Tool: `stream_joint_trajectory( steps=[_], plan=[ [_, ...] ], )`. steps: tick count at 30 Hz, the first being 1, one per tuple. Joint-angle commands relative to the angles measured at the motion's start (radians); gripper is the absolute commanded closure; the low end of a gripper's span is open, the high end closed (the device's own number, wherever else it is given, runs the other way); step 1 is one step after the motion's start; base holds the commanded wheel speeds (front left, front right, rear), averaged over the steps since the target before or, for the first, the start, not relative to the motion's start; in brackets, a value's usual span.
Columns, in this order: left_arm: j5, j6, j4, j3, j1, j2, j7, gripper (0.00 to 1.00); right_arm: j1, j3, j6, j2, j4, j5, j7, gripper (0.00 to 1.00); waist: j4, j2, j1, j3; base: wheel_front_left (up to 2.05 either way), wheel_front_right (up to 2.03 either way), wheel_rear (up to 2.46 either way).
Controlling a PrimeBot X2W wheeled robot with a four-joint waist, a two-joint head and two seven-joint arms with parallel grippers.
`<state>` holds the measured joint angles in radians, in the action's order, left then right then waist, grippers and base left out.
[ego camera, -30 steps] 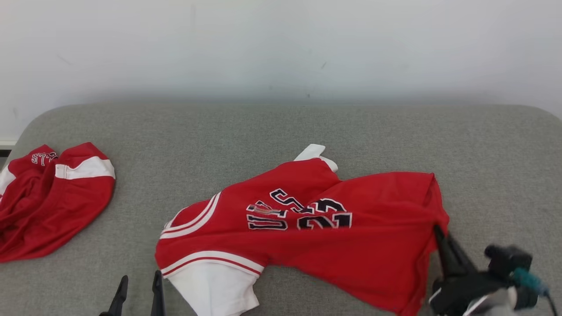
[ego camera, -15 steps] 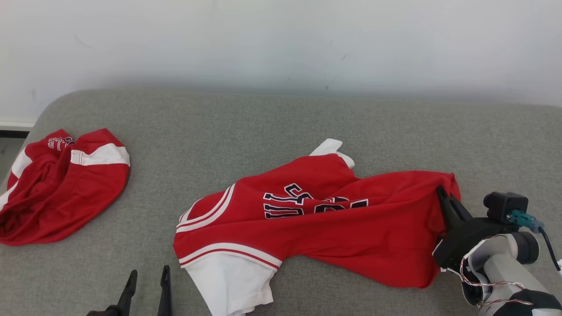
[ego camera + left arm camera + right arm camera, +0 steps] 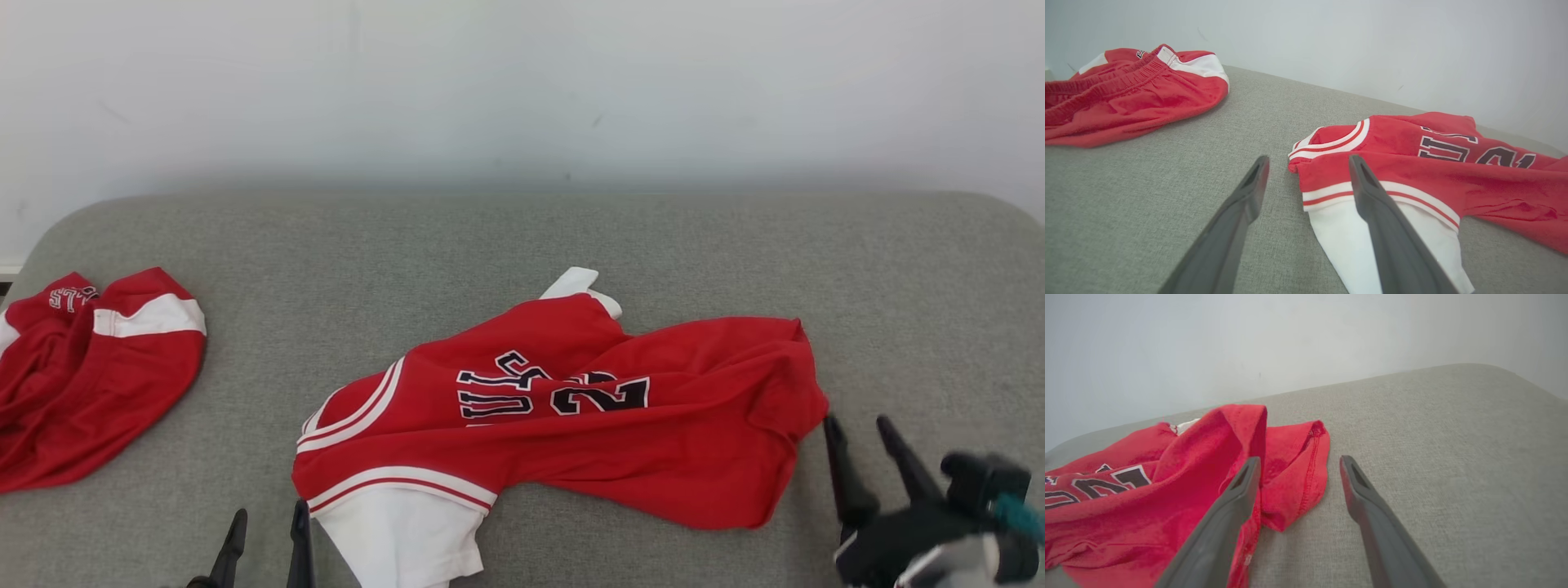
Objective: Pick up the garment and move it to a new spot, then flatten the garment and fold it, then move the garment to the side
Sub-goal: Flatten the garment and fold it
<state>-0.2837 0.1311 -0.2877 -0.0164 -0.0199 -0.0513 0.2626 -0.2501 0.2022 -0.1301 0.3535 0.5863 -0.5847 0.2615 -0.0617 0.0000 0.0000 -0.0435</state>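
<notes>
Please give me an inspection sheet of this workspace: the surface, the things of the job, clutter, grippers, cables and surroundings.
Surface: grey fabric cushion, rounded corners.
Job's things: red jersey, rumpled, not yet flat; its white sleeve lies toward the robot.
Clutter: second red garment, bunched at the far left.
Grippers: left gripper open, beside the white sleeve; right gripper open, beside the jersey's right edge, holding nothing.
Cables: teal connector at the right wrist, blurred.
Surroundings: pale wall behind the cushion.
</notes>
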Motion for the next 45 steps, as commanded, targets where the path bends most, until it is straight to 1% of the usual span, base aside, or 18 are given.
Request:
stream_joint_trajectory(
  steps=[1, 4, 5, 7, 11, 19, 21, 22, 24, 25, 28, 32, 33, 34, 36, 39, 42, 45],
  plan=[
    [0.002, -0.001, 0.004, -0.003, -0.002, 0.002, 0.003, 0.0, 0.027, -0.003, -0.002, -0.012, -0.014, 0.015, 0.004, 0.0, 0.005, 0.0, 0.0, -0.005, 0.0, 0.0, 0.0],
    [0.003, -0.001, 0.01, -0.006, 0.0, 0.001, 0.003, 0.0, 0.099, -0.022, -0.002, -0.046, -0.084, 0.05, 0.005, 0.0, 0.01, 0.0, 0.0, -0.009, 0.0, 0.0, 0.0],
    [0.004, -0.001, 0.011, -0.008, -0.001, 0.001, 0.003, 0.0, 0.131, -0.021, -0.002, -0.068, -0.112, 0.07, 0.005, 0.0, 0.01, 0.0, 0.0, -0.01, 0.0, 0.0, 0.0],
    [0.004, -0.001, 0.012, -0.01, -0.005, 0.001, 0.003, 0.0, 0.146, -0.002, -0.002, -0.082, -0.126, 0.094, 0.005, 0.0, 0.011, 0.0, 0.0, -0.01, 0.0, 0.0, 0.0],
    [0.005, -0.001, 0.008, -0.009, -0.007, 0.001, 0.003, 0.0, 0.12, 0.005, -0.002, -0.091, -0.104, 0.141, 0.005, 0.0, 0.003, 0.0, 0.0, -0.009, 0.0, 0.0, 0.0],
    [-0.001, -0.001, 0.005, 0.0, 0.005, 0.001, 0.003, 0.0, 0.077, -0.032, -0.002, -0.094, 0.01, 0.142, 0.005, 0.01, -0.024, 0.0, 0.0, -0.013, 0.0, 0.0, 0.0],
    [-0.003, -0.001, 0.005, -0.002, 0.003, 0.001, 0.003, 0.0, 0.072, -0.033, -0.002, -0.098, 0.035, 0.141, 0.005, 0.21, -0.027, 0.0, 0.0, -0.014, 0.0, 0.0, 0.0],
    [-0.004, -0.001, 0.006, -0.003, 0.002, 0.001, 0.003, 0.0, 0.066, -0.033, -0.002, -0.1, 0.048, 0.136, 0.005, 0.35, -0.027, 0.0, 0.0, -0.015, 0.0, 0.0, 0.0],
    [-0.005, -0.001, 0.004, -0.003, -0.001, 0.001, 0.003, 0.0, 0.055, -0.017, -0.002, -0.105, 0.082, 0.125, 0.005, 0.96, -0.026, 0.0, 0.0, -0.015, 0.0, 0.0, 0.0],
    [-0.006, -0.001, 0.003, -0.003, -0.002, 0.001, 0.003, 0.0, 0.047, -0.012, -0.002, -0.107, 0.096, 0.117, 0.005, 1.0, -0.025, 0.0, 0.0, -0.014, 0.0, 0.0, 0.0],
    [-0.006, -0.001, 0.0, -0.002, -0.006, 0.002, 0.003, 0.0, 0.033, 0.006, -0.002, -0.106, 0.116, 0.1, 0.005, 1.0, -0.016, 0.0, 0.0, -0.011, 0.0, 0.0, 0.0],
    [-0.003, -0.001, -0.003, 0.003, -0.012, 0.002, 0.003, 0.0, 0.053, -0.017, -0.002, -0.09, 0.074, 0.077, 0.005, 1.0, -0.006, 0.0, 0.0, -0.001, 0.0, 0.0, 0.0],
    [-0.004, -0.001, -0.004, 0.006, -0.014, 0.002, 0.003, 0.0, 0.071, -0.017, -0.002, -0.097, 0.05, 0.049, 0.005, 1.0, -0.004, 0.0, 0.0, 0.002, 0.0, 0.0, 0.0],
    [-0.004, -0.001, -0.004, 0.006, -0.014, 0.002, 0.003, 0.0, 0.071, -0.017, -0.002, -0.097, 0.05, 0.049, 0.005, 1.0, -0.004, 0.0, 0.0, 0.002, 0.0, 0.0, 0.0],
    [-0.005, -0.001, -0.006, 0.009, -0.018, 0.001, 0.003, 0.0, 0.12, 0.017, -0.002, -0.104, -0.018, -0.046, 0.005, 1.0, -0.003, 0.0, 0.0, 0.009, 0.0, 0.0, 0.0],
    [-0.01, -0.001, -0.009, 0.01, -0.022, 0.002, 0.003, 0.0, 0.192, 0.08, -0.001, -0.026, -0.121, -0.181, 0.002, 1.0, 0.006, 0.0, 0.0, 0.014, 0.0, 0.0, 0.0],
    [-0.014, -0.001, -0.009, 0.01, -0.026, 0.001, 0.003, 0.0, 0.254, 0.125, -0.001, 0.03, -0.211, -0.311, -0.002, 1.0, 0.019, 0.0, 0.0, 0.013, 0.0, 0.0, 0.0],
    [-0.014, -0.001, -0.012, 0.012, -0.031, 0.001, 0.003, 0.0, 0.288, 0.16, -0.001, 0.101, -0.252, -0.375, -0.007, 1.0, 0.032, 0.0, 0.0, 0.012, 0.0, 0.0, 0.0]
  ],
)
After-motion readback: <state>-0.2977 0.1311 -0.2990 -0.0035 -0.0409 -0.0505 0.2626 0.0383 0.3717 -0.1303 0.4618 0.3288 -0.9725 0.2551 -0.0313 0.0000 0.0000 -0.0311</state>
